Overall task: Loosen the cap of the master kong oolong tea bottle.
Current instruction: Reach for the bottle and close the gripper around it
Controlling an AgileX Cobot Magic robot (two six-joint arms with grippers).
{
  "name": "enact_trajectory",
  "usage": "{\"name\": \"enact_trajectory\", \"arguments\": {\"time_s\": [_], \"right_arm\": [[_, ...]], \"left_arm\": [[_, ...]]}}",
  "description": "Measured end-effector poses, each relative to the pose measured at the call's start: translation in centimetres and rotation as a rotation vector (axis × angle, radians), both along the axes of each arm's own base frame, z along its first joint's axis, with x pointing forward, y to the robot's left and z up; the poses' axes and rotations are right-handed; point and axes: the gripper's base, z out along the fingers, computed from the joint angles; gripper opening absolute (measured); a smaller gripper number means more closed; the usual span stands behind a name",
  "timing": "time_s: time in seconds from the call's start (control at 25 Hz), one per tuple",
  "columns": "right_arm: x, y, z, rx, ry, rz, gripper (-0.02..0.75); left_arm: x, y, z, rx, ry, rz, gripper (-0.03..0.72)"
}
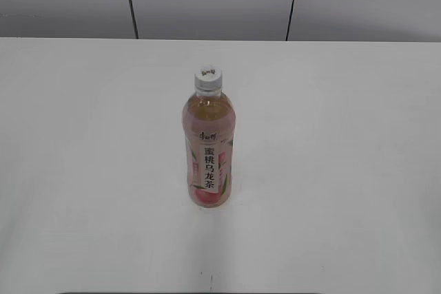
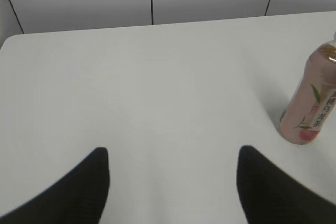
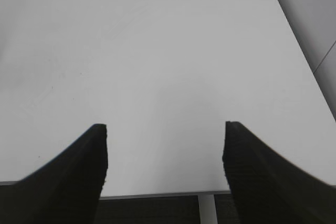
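White and ribbed, the cap (image 1: pixel 209 78) sits screwed on the master kong oolong tea bottle (image 1: pixel 207 148), which stands upright near the middle of the white table (image 1: pixel 83 156). In the left wrist view the bottle (image 2: pixel 311 98) lies at about two o'clock from the left gripper (image 2: pixel 173 169), whose jaws are spread wide and hold nothing. Over the table's near edge, the right gripper (image 3: pixel 165 142) gapes equally wide, empty.

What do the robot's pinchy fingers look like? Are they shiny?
Not shiny. The left tool and the right tool each have two matte black fingers, broad at the base and narrowing to blunt, rounded tips. No cables, markings or arm parts show in these views.
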Motion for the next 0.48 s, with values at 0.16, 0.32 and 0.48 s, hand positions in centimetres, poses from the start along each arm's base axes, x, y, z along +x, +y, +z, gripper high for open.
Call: {"name": "enact_trajectory", "arguments": {"time_s": [0.16,0.32,0.48], "right_arm": [[0.00,0.00,0.00,0.000,0.000,0.000,0.519],[0.00,0.00,0.00,0.000,0.000,0.000,0.519],[0.00,0.00,0.00,0.000,0.000,0.000,0.519]], "left_arm": [[0.00,0.00,0.00,0.000,0.000,0.000,0.468],[0.00,0.00,0.00,0.000,0.000,0.000,0.468],[0.00,0.00,0.00,0.000,0.000,0.000,0.468]]}}
